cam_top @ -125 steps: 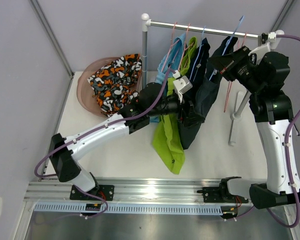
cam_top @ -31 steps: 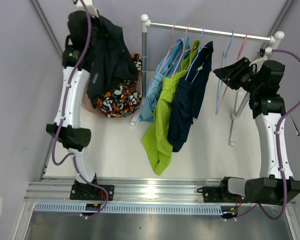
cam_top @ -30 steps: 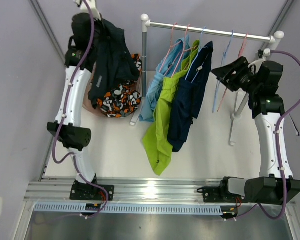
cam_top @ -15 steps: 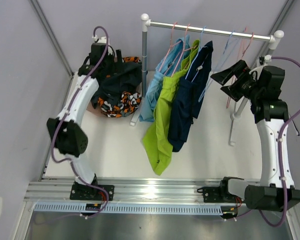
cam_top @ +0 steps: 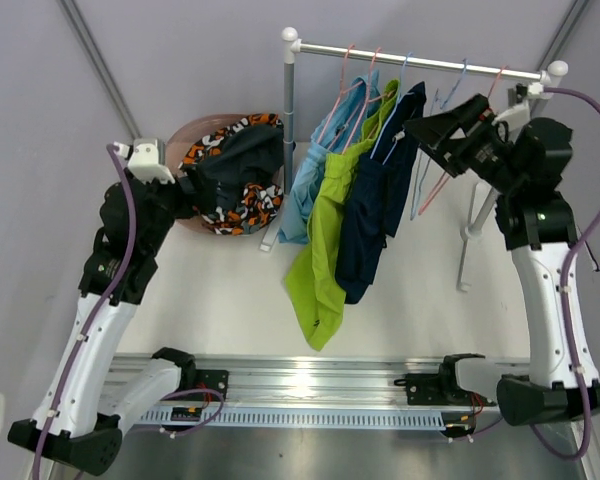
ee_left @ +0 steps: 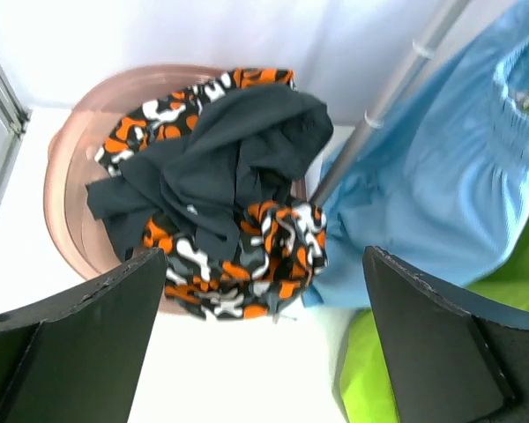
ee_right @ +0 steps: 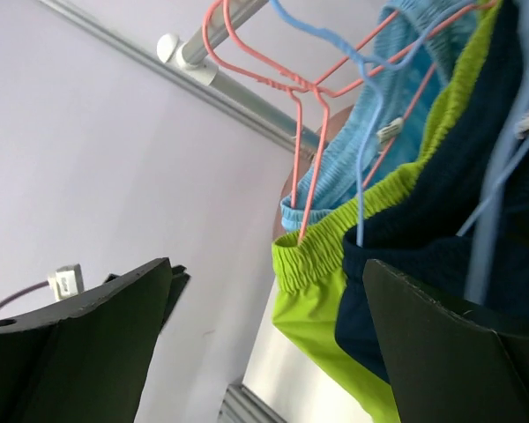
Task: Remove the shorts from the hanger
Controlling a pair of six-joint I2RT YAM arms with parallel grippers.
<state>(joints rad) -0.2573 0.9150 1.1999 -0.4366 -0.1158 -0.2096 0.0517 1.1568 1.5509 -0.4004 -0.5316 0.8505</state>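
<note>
Hanging apart and empty: left hand (cam_top: pixel 185 190) over basket (ee_left: pixel 62 176), right hand (cam_top: pixel 427 128) beside navy shorts (cam_top: pixel 375 210). Needing a firm waistband pinch, then easing them off the hanger (ee_right: pixel 360 167).

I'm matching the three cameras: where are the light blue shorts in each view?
Top external: light blue shorts hang at centre, leftmost on the rail.
Left wrist: light blue shorts at right, past the rack pole.
Right wrist: light blue shorts upper centre, behind pink hanger wires.
Shared landmark: lime green shorts, directly beside them in every view.
</note>
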